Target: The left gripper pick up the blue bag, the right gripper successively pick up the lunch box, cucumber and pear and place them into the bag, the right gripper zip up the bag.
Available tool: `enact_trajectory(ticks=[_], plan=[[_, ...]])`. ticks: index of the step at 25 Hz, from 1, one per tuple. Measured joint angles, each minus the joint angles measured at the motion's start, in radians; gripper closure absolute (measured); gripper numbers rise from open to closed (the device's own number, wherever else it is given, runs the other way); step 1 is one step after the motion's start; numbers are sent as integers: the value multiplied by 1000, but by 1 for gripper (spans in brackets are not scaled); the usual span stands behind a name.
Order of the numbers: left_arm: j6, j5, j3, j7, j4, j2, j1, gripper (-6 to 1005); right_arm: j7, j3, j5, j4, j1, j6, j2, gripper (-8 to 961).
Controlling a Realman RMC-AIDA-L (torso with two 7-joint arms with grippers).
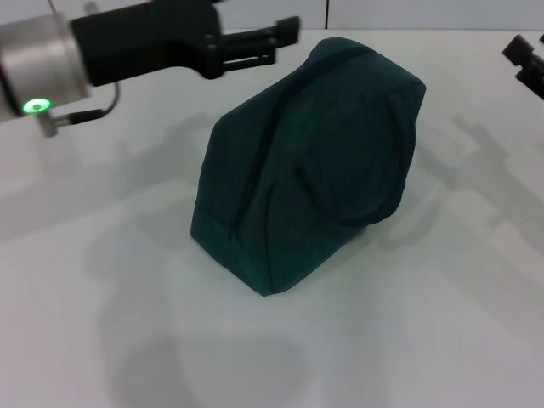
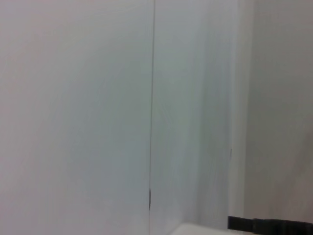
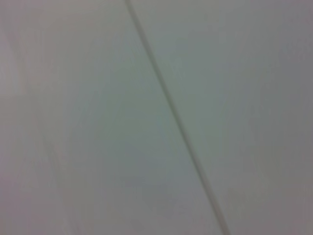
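The blue bag [image 1: 314, 161] sits slumped on its base, seemingly zipped shut.

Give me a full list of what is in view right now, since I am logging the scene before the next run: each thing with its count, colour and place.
blue bag: one, dark teal, standing closed in the middle of the table, a loop handle lying flat on its side.
table: one, white, under the bag.
wall panels: pale grey-white with a thin dark seam, filling both wrist views.
lunch box, cucumber, pear: none in view.
left hand: one, black, on a black forearm with a silver wrist and a green light, held above the table beside the bag's top, not touching it.
right hand: one, black, only partly showing at the far right edge of the head view, apart from the bag.
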Motion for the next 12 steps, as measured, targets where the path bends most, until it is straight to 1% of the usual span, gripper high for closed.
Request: enact_trajectory(ticks=[3,4,5,8,10,11,12], plan=[[83,-27,-64,54,3,1,48,222,-18,-1,-58,-29,-14,-93,-46,75],[102,-28,-78,64,-2,0,59,185,-19,0,-99,-48,-23,-137,-70,75],[125,-30,-97,81,-8,0,77,177,-19,1,-132,-65,-31,-170,-91,76],[170,-36,-122,182,-32,-2,152,155,-20,10,-236,-144,-80,-242,-141,78],[178,-52,-125,249,-49,-3,208,139,-21,44,-314,-210,-124,-254,-155,79],[180,-64,-125,281,-61,-3,237,132,-19,73,-358,-245,-151,-256,-157,79],[182,-77,-125,309,-78,-3,257,124,-16,115,-412,-283,-181,-257,-154,80]])
